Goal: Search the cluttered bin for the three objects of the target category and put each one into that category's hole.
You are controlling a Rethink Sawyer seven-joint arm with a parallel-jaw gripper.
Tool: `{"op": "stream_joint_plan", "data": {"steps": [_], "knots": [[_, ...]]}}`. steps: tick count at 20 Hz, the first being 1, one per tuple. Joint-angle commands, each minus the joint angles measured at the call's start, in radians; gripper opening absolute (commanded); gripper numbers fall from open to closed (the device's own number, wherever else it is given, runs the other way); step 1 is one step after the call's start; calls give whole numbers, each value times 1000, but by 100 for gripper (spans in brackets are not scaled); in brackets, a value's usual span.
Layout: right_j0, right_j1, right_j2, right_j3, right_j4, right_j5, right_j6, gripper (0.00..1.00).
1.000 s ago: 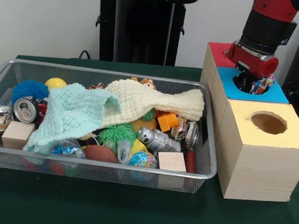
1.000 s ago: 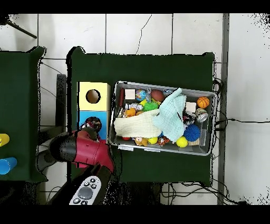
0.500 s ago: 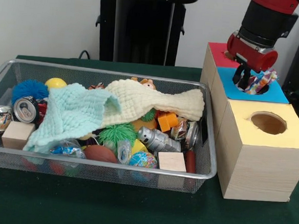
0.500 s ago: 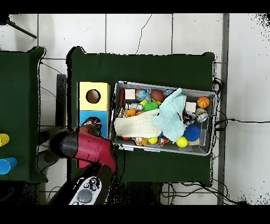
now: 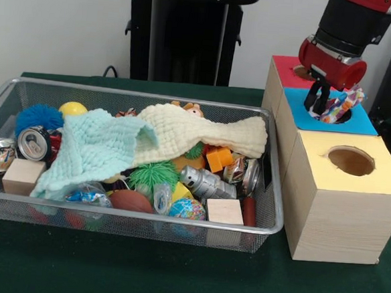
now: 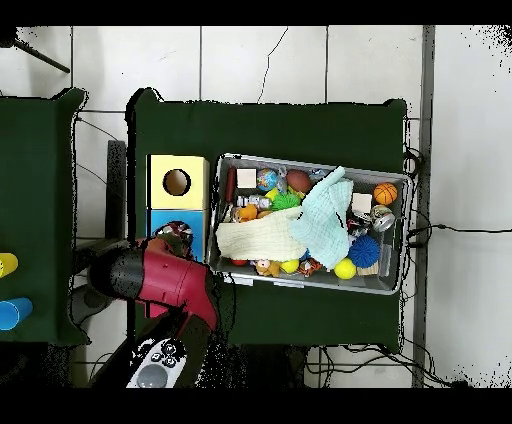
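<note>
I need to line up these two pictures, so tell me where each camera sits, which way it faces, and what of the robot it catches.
Front view: sits across the table, facing the wire basket and the three boxes; shows the red forearm and hand over the blue box, with a colourful wrapper at the hole.
Overhead view: sits above, looking straight down; shows the red arm coming in from the bottom edge.
Shared: basket, blue box, yellow box.

White wall (image 5: pixel 63 23), tiled floor (image 6: pixel 260 60)
</note>
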Motion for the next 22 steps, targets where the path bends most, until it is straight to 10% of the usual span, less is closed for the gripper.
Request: {"op": "stream_joint_plan", "data": {"steps": [1,6,7,22], "knots": [[-32,-11,-40,-55,-4,102,181,0],[-55,-33,-27,-58,-12,108,149,0],[-59,-40,-17,-52,-7,109,150,100],[-29,-100,-91,-83,-21,237,172,100]]}}
